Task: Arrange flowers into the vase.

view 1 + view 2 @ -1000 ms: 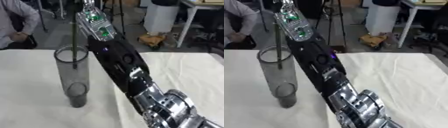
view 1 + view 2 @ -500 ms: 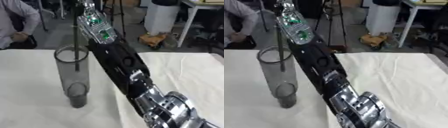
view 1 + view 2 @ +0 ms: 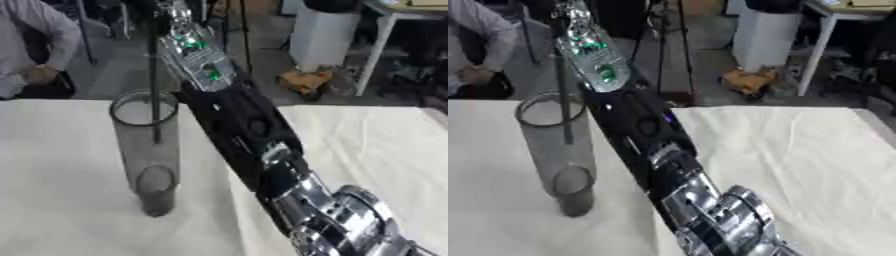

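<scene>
Stereo head view of the stem-insertion step. The right arm runs up from the lower right toward the top of the frame, its exposed green-lit electronics marking the wrist; the right hand sits at the upper edge, and whether its fingers are clenched on the stem or released cannot be told from either view. A thin dark flower stem hangs nearly vertical from the hand's region, its lower end already inside the mouth of the vase, a tall, clear smoky-grey cylinder standing upright on the white-covered counter, just to the left of the forearm. The stem's tip appears to stop in the upper part of the vase, well above the base; any bloom lies out of view. The left hand appears in neither view. Handling judgement: the stem looks light, slender and fairly stiff, best held high on the shaft so the lower length stays free to slide down inside. The vase is tall and narrow-based, probably glass or hard plastic, and therefore liable to tip or slide on the cloth if the forearm brushes it. The descent should stay vertical, clear of the rim.
</scene>
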You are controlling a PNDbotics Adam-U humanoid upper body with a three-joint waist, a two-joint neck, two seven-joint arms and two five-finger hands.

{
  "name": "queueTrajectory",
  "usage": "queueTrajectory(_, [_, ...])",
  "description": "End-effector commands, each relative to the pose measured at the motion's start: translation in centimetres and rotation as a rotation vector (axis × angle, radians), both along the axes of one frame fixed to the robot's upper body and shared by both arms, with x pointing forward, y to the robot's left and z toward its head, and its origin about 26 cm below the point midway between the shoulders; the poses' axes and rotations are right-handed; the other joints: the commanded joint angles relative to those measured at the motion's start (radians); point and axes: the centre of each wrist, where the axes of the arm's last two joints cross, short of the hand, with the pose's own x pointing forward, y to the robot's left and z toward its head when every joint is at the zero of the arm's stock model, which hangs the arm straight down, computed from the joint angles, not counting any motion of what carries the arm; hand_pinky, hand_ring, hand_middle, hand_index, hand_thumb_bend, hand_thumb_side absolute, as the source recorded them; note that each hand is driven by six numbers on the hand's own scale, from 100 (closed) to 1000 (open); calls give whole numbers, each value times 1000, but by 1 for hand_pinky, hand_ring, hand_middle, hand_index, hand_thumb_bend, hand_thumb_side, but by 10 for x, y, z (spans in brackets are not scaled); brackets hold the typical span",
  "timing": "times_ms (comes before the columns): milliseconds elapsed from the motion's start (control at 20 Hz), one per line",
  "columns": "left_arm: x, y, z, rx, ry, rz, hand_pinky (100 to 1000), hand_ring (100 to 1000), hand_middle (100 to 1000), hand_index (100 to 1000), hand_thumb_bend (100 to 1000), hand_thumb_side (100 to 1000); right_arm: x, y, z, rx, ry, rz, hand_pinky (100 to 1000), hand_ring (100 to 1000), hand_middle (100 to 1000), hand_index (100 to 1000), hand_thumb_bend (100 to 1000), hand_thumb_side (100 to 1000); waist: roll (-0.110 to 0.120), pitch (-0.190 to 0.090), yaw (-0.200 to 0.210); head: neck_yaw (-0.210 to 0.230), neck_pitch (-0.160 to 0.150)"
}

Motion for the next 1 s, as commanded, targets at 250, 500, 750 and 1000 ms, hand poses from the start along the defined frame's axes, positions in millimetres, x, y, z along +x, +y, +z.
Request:
queueTrajectory(250, [-2,-1,7,6,-23,-8,545,602,859,906,100,1000,2,-12,10,-31,-43,-11,444,754,129,561,100,401,8,-16,-1,9,-9])
queueTrajectory(500, [-2,-1,7,5,-22,-8,544,602,859,906,100,1000,6,-17,6,-75,-48,-19,465,767,127,544,100,470,8,-16,-4,12,-8])
queueTrajectory(750, [-2,-1,6,6,-20,-9,544,601,860,906,100,1000,11,-24,2,-137,-52,-38,475,776,124,536,100,497,7,-17,-9,15,-6])
queueTrajectory(1000, [-2,-1,6,6,-18,-9,544,601,860,906,100,1000,15,-31,-2,-166,-57,-46,485,783,127,539,100,554,7,-19,-11,20,-9])
